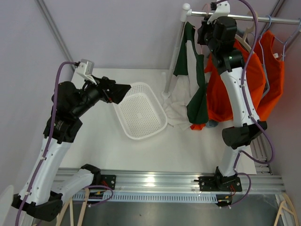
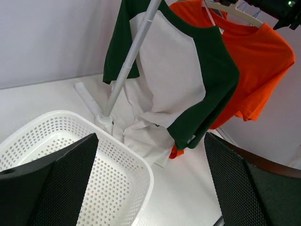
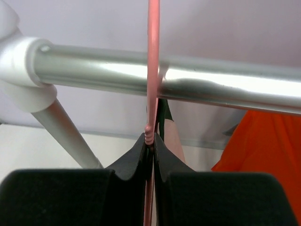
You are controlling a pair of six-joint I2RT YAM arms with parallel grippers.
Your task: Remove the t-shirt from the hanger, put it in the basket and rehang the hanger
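Note:
A green-and-white raglan t-shirt [image 1: 194, 66] hangs at the left end of the rail [image 1: 268, 20], and its white hem trails onto the table. It also shows in the left wrist view [image 2: 174, 70]. My right gripper [image 1: 208, 22] is up at the rail. In the right wrist view it [image 3: 150, 141] is shut on the stem of the pink hanger hook [image 3: 153, 70], just below the rail [image 3: 211, 89]. My left gripper [image 1: 123, 92] is open and empty above the white basket [image 1: 141, 110], facing the shirt. Its fingers [image 2: 70, 174] frame the basket rim [image 2: 141, 165].
Orange t-shirts [image 1: 273, 70] hang on other hangers to the right on the same rail; one shows in the left wrist view [image 2: 254, 56]. The rack's slanted white pole [image 2: 127, 66] meets its foot on the table beside the basket. A metal rail runs along the table's near edge.

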